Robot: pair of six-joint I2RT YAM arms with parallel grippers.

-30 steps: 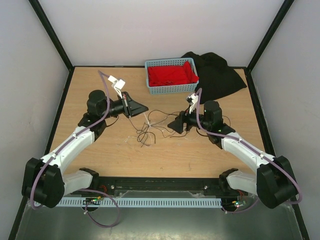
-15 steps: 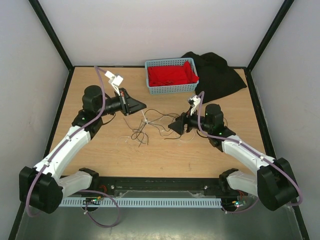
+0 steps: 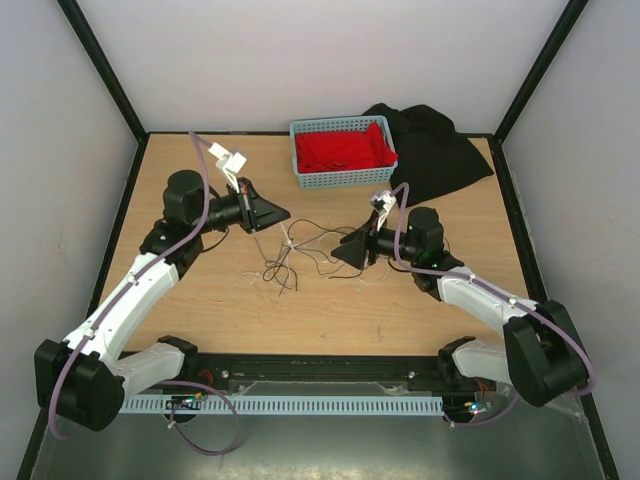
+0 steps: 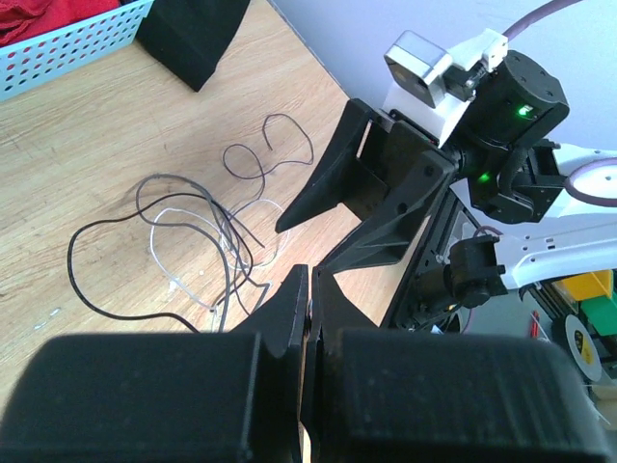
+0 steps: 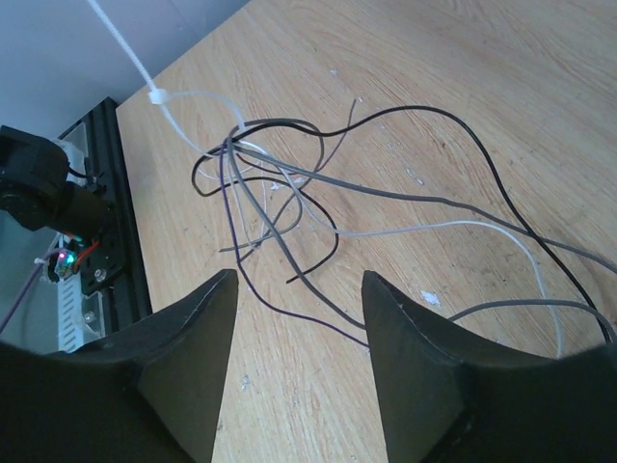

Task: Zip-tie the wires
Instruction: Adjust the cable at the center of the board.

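The wires lie in a loose, mostly black tangle at mid-table, also in the right wrist view and the left wrist view. The white zip tie is looped round their gathered end, its head standing off from the bundle. Its tail rises toward my left gripper, which is shut on it; the fingers press together. My right gripper stands open just right of the tangle. Only table and several strands show between its tips.
A blue basket holding a red cloth stands at the back centre. A black cloth lies to its right. The black base rail runs along the near edge, and black frame posts stand at the corners.
My left gripper has moved only slightly up and to the left, still shut, and the zip tie and wire bundle have slid left with it. The right gripper has edged left toward the tangle.
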